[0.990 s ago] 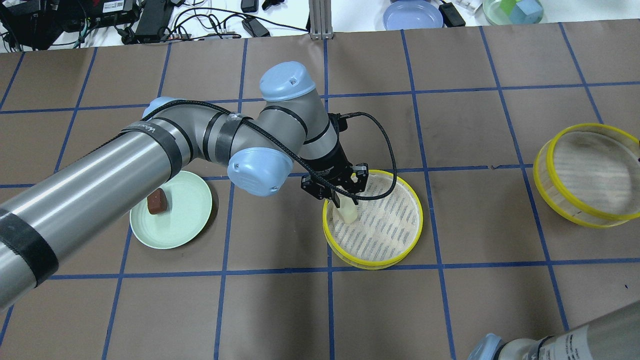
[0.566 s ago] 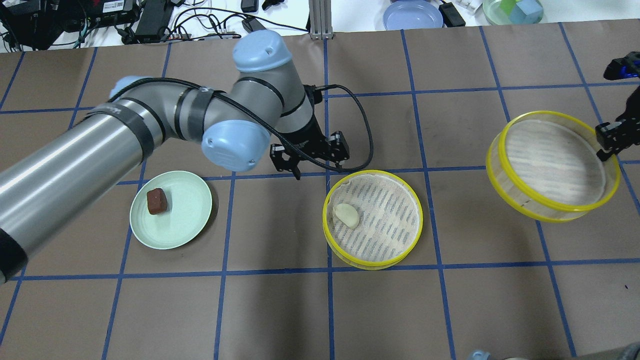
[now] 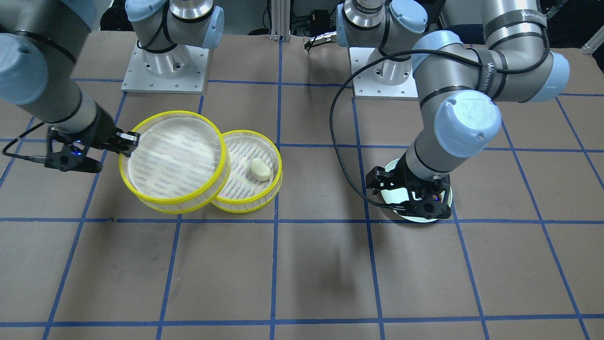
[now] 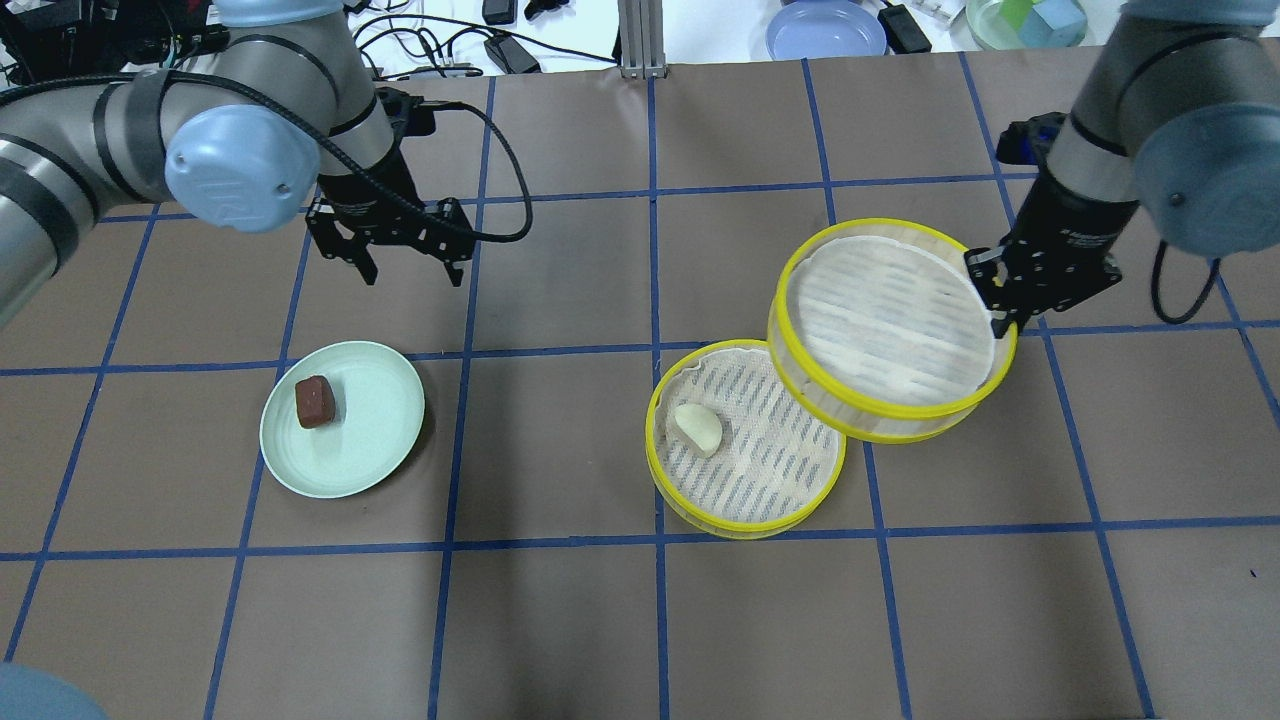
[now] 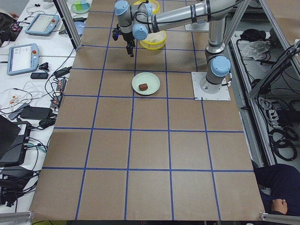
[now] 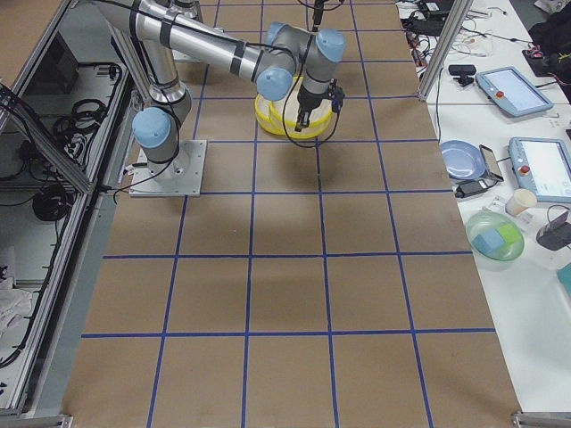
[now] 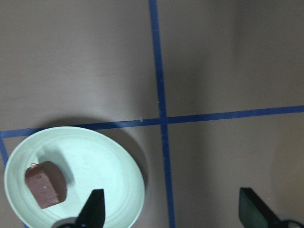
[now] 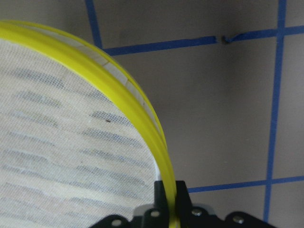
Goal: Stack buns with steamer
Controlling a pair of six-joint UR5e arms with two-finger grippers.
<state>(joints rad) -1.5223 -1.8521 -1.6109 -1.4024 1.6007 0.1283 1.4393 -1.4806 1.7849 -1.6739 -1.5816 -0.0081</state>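
Right gripper (image 4: 1000, 305) clamps the raised steamer tray (image 4: 890, 310) by its rim, centre right. Left gripper (image 4: 412, 272), upper left, is spread wide and empty.

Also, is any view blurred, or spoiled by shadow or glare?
Left wrist view: sharp, the green plate throws a dark shadow. Right wrist view: the held steamer tray fills half the frame, mesh slightly soft. Overhead view: even light, no glare.

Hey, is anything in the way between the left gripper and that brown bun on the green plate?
Nothing visible. The open left gripper hangs in the air near the pale green round plate. The dark reddish-brown blocky bun sits alone and uncovered on the plate, and the left wrist view shows it unobstructed.
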